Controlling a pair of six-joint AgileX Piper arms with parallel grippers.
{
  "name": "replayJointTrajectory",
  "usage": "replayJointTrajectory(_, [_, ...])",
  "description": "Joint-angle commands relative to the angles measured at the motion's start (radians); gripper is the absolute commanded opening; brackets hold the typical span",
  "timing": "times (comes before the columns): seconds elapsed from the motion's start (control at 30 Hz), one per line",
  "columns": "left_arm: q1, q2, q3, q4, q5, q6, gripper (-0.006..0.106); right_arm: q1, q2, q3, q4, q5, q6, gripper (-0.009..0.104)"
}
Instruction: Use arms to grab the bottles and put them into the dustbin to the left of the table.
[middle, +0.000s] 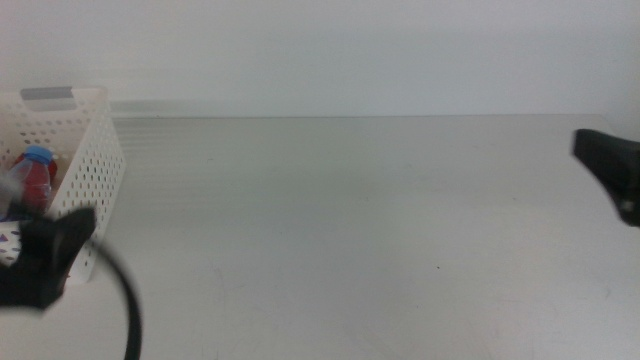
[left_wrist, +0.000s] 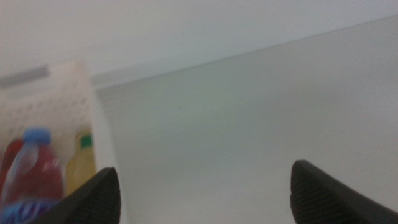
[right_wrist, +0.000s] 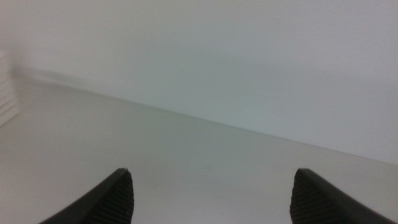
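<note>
White basket (middle: 95, 150) at left edge is holding blue-capped bottle (middle: 35, 175) and yellow bottle (left_wrist: 79, 165) | left gripper (left_wrist: 205, 193) hovering beside it, spread, empty | right gripper (right_wrist: 211, 196) moving at right, spread | risk: left arm swinging, clipping basket.

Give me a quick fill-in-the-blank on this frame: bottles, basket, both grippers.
1. The blue-capped bottle and the yellow bottle lie inside the white ____.
2. The left gripper is ____, holding nothing.
3. In the middle view the basket stands at the table's ____ edge.
4. The right gripper is open above bare ____.

Missing words: basket; open; left; table
</note>
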Motion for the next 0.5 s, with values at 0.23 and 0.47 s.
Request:
replayJointTrajectory(0.23, [0.113, -0.344, 0.295, -0.029, -0.072, -0.012, 0.09, -0.138, -0.306, 0.192, 0.006, -0.077, -0.013, 0.066])
replayJointTrajectory(0.47, [0.146, -0.538, 0.452, -0.104, -0.071, -0.011, 0.09, -0.249, -0.566, 0.425, 0.096, -0.07, -0.013, 0.066])
